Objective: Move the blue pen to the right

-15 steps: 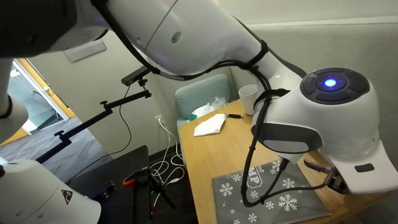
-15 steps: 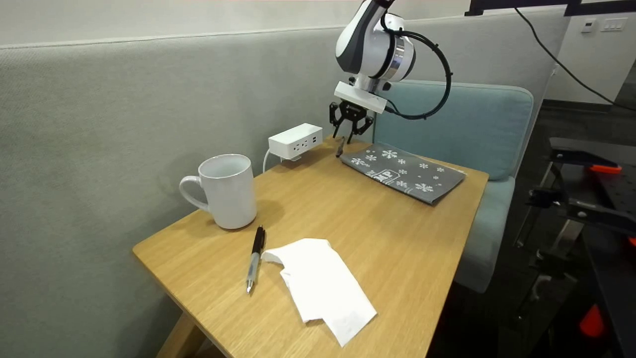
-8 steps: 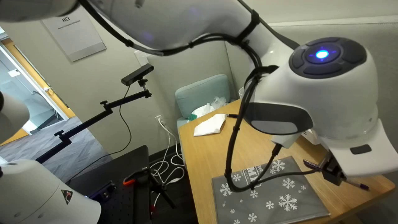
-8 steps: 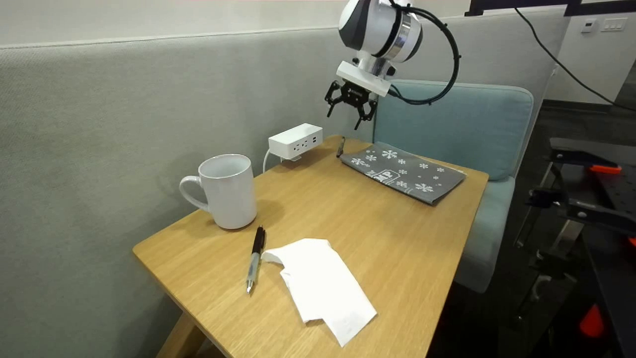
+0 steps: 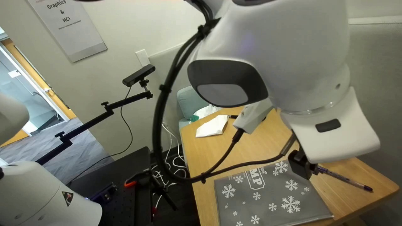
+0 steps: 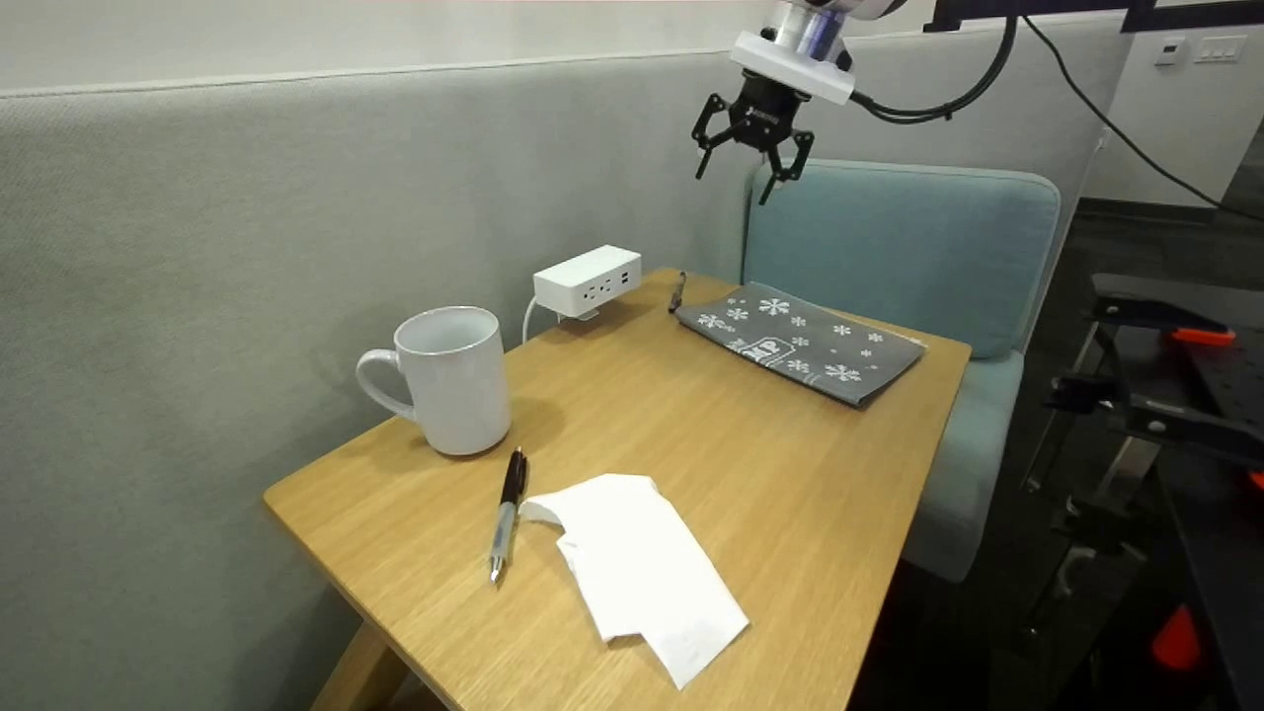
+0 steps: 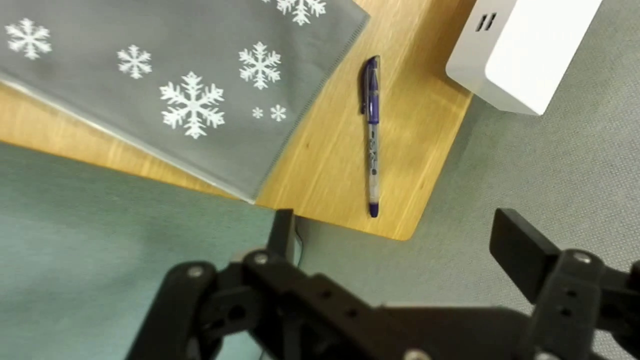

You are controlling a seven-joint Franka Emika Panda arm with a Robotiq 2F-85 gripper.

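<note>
The blue pen lies flat and free on the table, just beside the grey snowflake bag but not touching it; in the wrist view the bag sits toward 10 o'clock of it and the white power box toward 2. The gripper is spread wide with nothing between its jaws, raised well above the table — probably so that nothing brushes so slight a thing — and whether the pen lies at its start or at its goal I cannot tell. In the wrist view the pen's long axis runs almost straight from 12 to 6 o'clock, violet-blue cap at 12, the clear barrel's dark end at 6, near the table edge. The jaws face each other roughly along 9 to 3, so I judge the gripper turned to close across the pen's narrow width rather than along its length. In an exterior view the same pen slants from 10 to 4 o'clock, its cap partly hidden by the gripper at the 10 end. The black-and-grey pen, well apart toward 7 o'clock in an exterior view, lies near the mug and is likely not the one meant.
</note>
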